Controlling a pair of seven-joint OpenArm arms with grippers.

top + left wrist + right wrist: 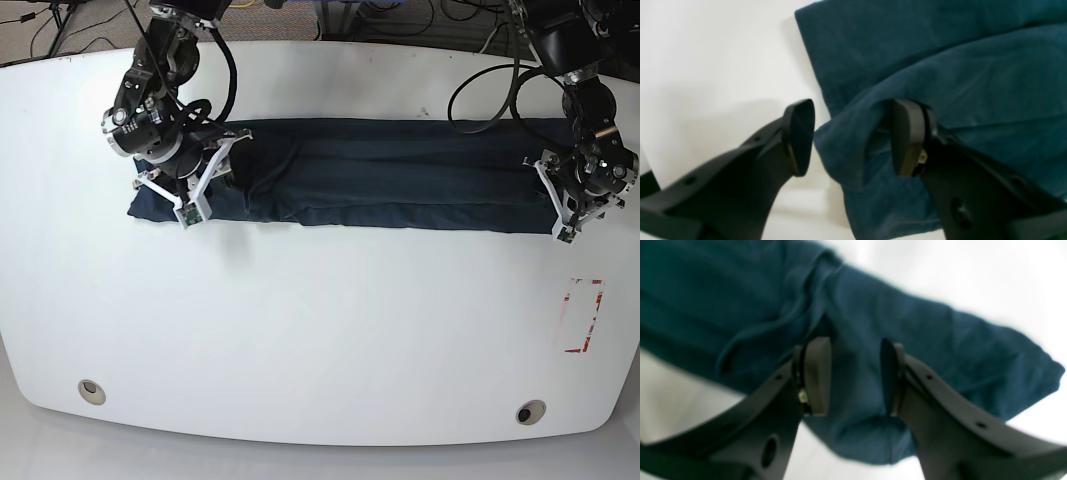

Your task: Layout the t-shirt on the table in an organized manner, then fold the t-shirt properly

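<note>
The dark navy t-shirt [380, 185] lies folded into a long narrow band across the far half of the white table [320, 330]. My right gripper [185, 190] hovers over the band's left end, where a sleeve sticks out. In the right wrist view this gripper [853, 376] is open, with rumpled cloth [940, 350] below it and nothing pinched. My left gripper [560, 200] is at the band's right end. Seen from the left wrist, it [853, 138] is open above a raised fold of the cloth [846, 140], and its right finger [907, 136] sits over that fold.
Two round grommet holes [91, 391] [530, 411] sit near the table's front edge. A red-outlined rectangle mark [583, 315] is at the front right. Black cables [490, 90] trail from the arms at the back edge.
</note>
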